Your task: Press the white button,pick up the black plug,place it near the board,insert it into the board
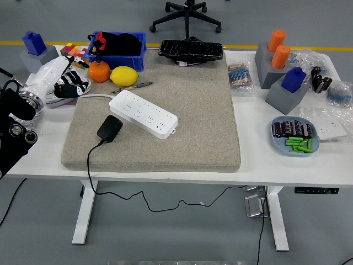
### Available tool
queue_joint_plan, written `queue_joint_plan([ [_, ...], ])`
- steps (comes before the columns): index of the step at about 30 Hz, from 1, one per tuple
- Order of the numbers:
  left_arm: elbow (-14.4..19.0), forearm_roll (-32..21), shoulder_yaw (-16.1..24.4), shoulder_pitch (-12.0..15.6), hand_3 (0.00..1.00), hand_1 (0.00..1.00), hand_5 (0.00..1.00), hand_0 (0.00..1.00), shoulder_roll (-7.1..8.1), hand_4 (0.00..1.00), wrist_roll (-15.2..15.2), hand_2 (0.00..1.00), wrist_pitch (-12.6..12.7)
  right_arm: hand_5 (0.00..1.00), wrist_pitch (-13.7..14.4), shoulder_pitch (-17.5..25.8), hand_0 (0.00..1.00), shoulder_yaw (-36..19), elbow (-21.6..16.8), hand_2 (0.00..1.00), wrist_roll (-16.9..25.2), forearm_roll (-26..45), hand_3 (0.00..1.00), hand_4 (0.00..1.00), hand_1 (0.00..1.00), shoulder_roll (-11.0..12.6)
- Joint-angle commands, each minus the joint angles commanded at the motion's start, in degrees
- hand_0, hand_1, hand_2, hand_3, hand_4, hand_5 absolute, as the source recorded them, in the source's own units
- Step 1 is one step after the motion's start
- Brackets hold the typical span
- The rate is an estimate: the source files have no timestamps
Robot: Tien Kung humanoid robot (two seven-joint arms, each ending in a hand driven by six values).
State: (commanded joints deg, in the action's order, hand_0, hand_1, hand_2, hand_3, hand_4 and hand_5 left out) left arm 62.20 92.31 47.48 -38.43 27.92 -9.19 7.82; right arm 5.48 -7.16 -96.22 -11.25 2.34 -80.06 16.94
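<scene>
The left hand hovers above the mat's far-left corner, fingers loosely curled on nothing – the black plug lies just beside the power strip, so a careless reach risks nudging either.

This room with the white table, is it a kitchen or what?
Probably a robot lab or workshop, not a kitchen. A power strip and black plug lie on a grey mat, an office chair stands behind, and a robot's left hand waits at the table's left side.
</scene>
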Motion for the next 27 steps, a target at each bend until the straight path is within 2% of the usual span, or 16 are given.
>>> queue_joint_plan([
  [5, -2.82, -2.14, -4.6, -3.45, 0.665, 0.098, 0.002, 0.087, -0.92, 0.002, -1.24, 0.184, -1.28, 0.352, -0.06, 0.11, 0.68, -0.01, 0.14, 0.593, -0.02, -0.02, 0.57, 0.649, 0.614, 0.02],
  [6, -3.74, -3.31, -5.85, -4.37, 0.672, 0.052, 0.002, 0.054, -1.34, 0.002, -1.66, 0.163, -1.8, 0.352, -0.09, 0.13, 0.681, 0.11, 0.11, 0.593, -0.01, 0.08, 0.57, 0.649, 0.614, 0.04],
  [11, -6.68, -6.96, -9.79, -6.96, 0.672, 0.052, 0.002, 0.054, -2.99, 0.002, -3.05, 0.163, -3.67, 0.352, -0.16, 0.14, 0.681, 0.54, 0.1, 0.593, 0.02, 0.25, 0.57, 0.649, 0.614, 0.15],
  [12, -7.29, -7.51, -10.53, -7.42, 0.703, 0.006, 0.002, 0.005, -3.36, 0.002, -3.05, 0.11, -3.74, 0.352, -0.17, 0.15, 0.681, 0.64, 0.11, 0.593, 0.03, 0.29, 0.57, 0.649, 0.614, 0.18],
  [14, -9.15, -8.62, -12.61, -8.59, 0.703, 0.006, 0.002, 0.005, -4.49, 0.002, -3.62, 0.11, -4.31, 0.352, -0.21, 0.14, 0.681, 0.81, 0.19, 0.593, 0.01, 0.32, 0.57, 0.649, 0.614, 0.21],
  [27, -17.86, -15.21, -18.92, -12.59, 0.746, 0.004, 0.002, 0.002, -9.98, 0.002, -4.6, 0.099, -5.74, 0.353, -0.32, 0.2, 0.681, 2.09, 0.31, 0.593, -0.01, 0.88, 0.57, 0.649, 0.615, 0.32],
])
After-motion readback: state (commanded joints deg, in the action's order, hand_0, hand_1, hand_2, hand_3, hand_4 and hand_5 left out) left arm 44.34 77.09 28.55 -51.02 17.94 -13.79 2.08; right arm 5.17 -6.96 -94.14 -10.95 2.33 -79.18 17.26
